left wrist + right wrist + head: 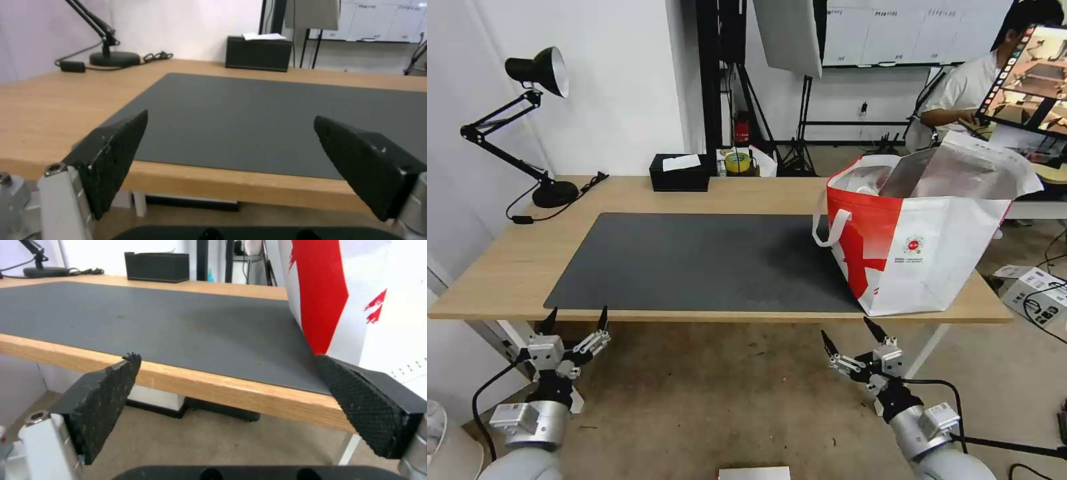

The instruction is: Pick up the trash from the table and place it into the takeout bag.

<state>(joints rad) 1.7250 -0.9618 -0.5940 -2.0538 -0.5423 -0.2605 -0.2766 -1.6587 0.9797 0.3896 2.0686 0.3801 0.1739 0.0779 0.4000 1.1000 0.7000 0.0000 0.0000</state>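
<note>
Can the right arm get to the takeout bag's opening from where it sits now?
Probably yes: right gripper hangs open just off the table edge, the takeout bag just ahead, nothing between; it must rise over the tall rim.

Lab or studio – whiteboard (887,30), light stands (804,113), floor cables (1044,303)

Bright, even light is filling the room; the takeout bag (917,230) is casting a soft shadow leftward; wrist views are looking slightly blurred.
</note>
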